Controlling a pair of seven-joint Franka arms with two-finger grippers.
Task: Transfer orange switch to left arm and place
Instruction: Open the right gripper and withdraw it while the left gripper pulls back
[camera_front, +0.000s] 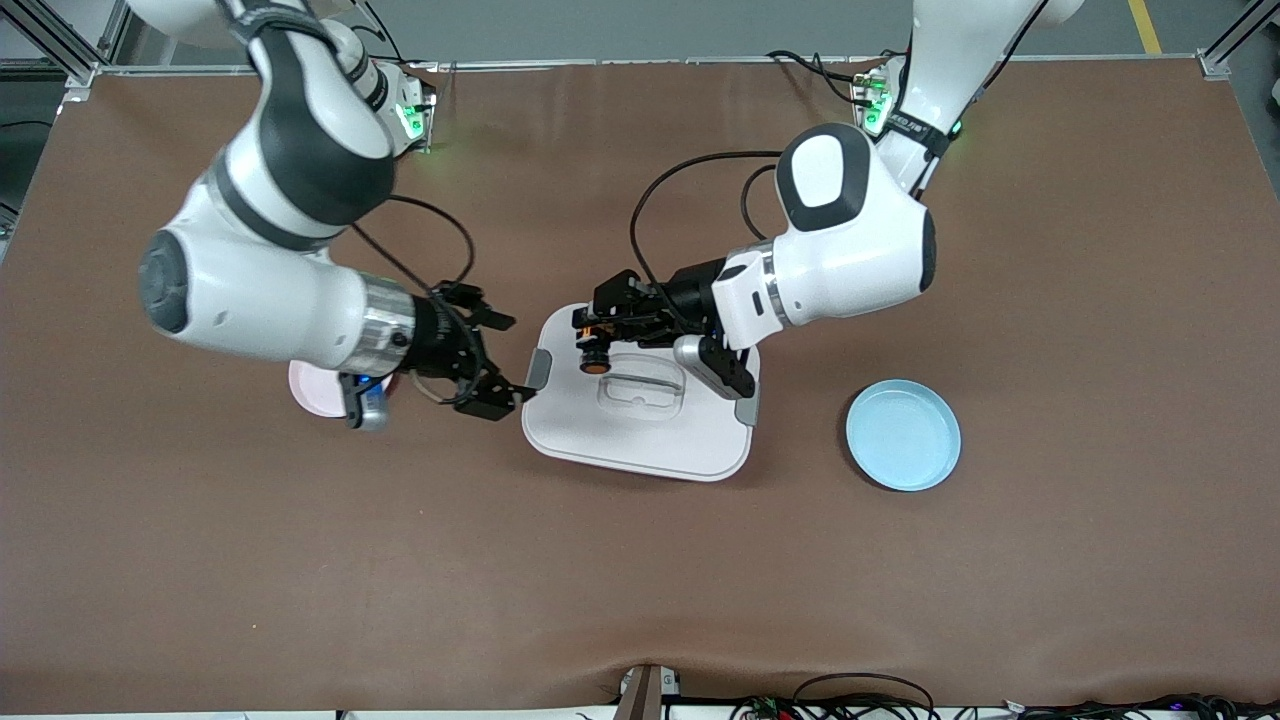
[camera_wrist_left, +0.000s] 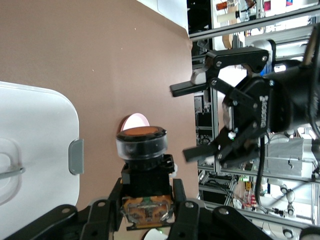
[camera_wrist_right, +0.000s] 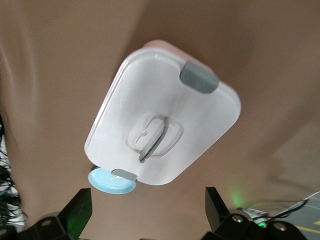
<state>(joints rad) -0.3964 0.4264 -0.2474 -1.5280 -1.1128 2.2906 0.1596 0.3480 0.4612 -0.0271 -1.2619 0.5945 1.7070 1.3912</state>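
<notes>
Left gripper (camera_front: 592, 335) hanging above the box (camera_front: 640, 430), over the edge nearest the robot bases, fingers (camera_wrist_left: 107, 212) clamping the black body of the orange switch (camera_front: 594, 360). Switch sitting between those fingers with its round orange end pointing outward past the fingertips, clear collar just under the orange cap, orange markings on the body down near the finger roots. In the left wrist view, switch (camera_wrist_left: 145, 175) rising straight out from between the two black fingers, with the box's grey latch (camera_wrist_left: 76, 156) off to one side of them and a pink plate (camera_wrist_left: 136, 121) showing on the table past the orange cap.

Right gripper (camera_front: 490, 355) hovering just off the box's end toward the right arm's side of the table, fingers spread wide and gripping nothing, their open gap facing the switch. Both spread fingers also showing in the left wrist view (camera_wrist_left: 200, 122), facing the held switch, well apart from it. In the right wrist view, two fingertips (camera_wrist_right: 75, 212) framing the white lidded box (camera_wrist_right: 160, 130) with its clear recessed handle and grey latches.

Pink plate (camera_front: 310, 388) lying on the table under the right arm's wrist. Blue plate (camera_front: 903, 435) resting on the brown table (camera_front: 1100, 250) toward the left arm's end, well apart from the box.
</notes>
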